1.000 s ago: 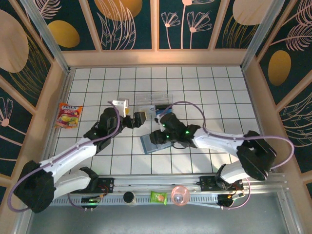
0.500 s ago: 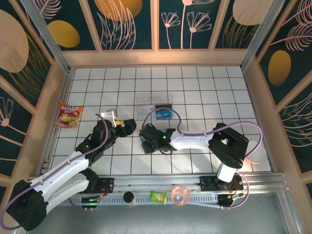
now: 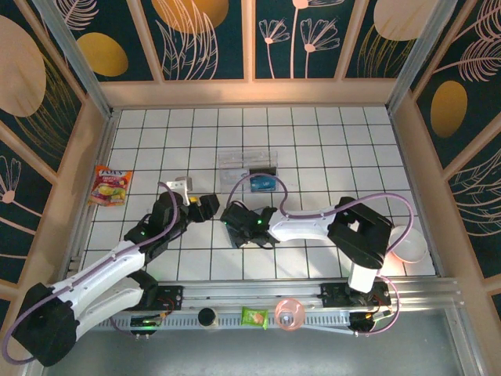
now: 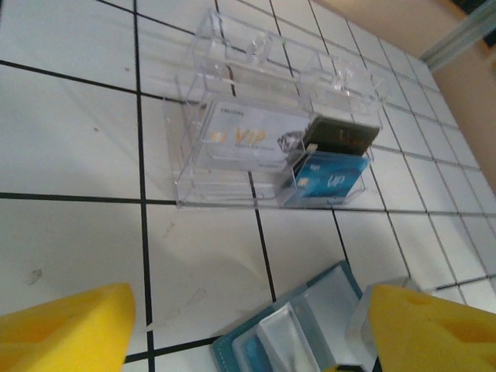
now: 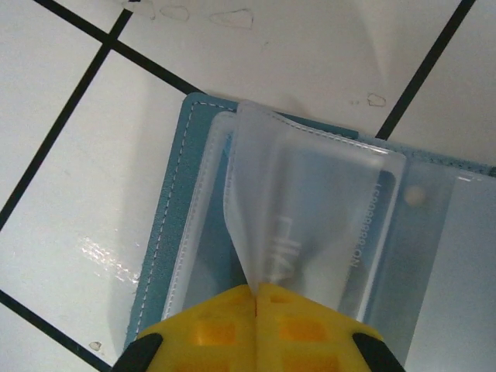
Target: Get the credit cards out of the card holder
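1. The right pincer [image 5: 256,298] is clenched on the near edge of a clear sleeve [image 5: 310,194] of the card holder [image 5: 167,232]. The holder lies open and flat on the white tiled table [image 5: 70,194], and the pinched sleeve curls up off the pages beneath it
2. To do this step well, I judge the pull should be slow and low, peeling the sleeve only far enough to bare a card edge. Soft plastic can slip out of the grip or drag the whole holder along
3. Pale lettering shows through the sleeve, probably a card [image 5: 363,232] tucked inside, though the plastic blurs it too much to be sure
4. The left pincer [image 4: 248,310] is released, its yellow fingers wide apart with nothing between them, and hovers just to the left of the holder. It could press the cover down as an anchor
5. Beyond the holder, a clear tray [image 4: 256,54] holds a white card [image 4: 248,139], a black card [image 4: 341,138] and a blue card [image 4: 329,177], apart from both pincers
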Robot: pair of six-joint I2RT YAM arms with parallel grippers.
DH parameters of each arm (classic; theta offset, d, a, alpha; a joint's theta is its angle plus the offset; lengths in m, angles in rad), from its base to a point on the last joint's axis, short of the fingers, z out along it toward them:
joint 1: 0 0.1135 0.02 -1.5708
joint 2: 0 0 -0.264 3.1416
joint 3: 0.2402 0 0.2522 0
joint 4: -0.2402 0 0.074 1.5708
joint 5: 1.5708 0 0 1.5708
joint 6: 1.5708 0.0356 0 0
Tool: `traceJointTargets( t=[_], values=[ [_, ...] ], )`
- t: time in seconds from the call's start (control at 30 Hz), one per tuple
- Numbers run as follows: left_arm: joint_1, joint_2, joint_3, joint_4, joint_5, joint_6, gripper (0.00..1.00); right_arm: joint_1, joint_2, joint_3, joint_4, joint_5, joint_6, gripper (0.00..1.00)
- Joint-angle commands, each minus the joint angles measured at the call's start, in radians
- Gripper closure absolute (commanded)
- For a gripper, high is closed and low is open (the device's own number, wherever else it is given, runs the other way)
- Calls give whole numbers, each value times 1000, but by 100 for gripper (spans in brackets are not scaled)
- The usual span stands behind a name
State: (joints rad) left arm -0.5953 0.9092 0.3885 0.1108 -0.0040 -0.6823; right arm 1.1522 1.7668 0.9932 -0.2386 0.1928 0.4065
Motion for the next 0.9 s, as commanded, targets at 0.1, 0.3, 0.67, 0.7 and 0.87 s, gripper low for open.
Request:
traceJointTargets(
  t=[0.1,0.3,0.67,0.7,0.87],
  values=[
    [4,103,12,62,169,1,52,-51,-113,-123,187,-92,52,100],
    [-36,200,3,121,237,-28,80,-85,-163,-179,292,-155,103,100],
    [-128,454,84,130,255,-17,95,-95,-272,-268,368,-137,156,79],
    [-131,467,96,134,264,-14,94,-95,-297,-282,368,-122,162,71],
    [-164,512,161,128,289,-2,90,-108,-468,-351,314,-4,200,60]
  ],
)
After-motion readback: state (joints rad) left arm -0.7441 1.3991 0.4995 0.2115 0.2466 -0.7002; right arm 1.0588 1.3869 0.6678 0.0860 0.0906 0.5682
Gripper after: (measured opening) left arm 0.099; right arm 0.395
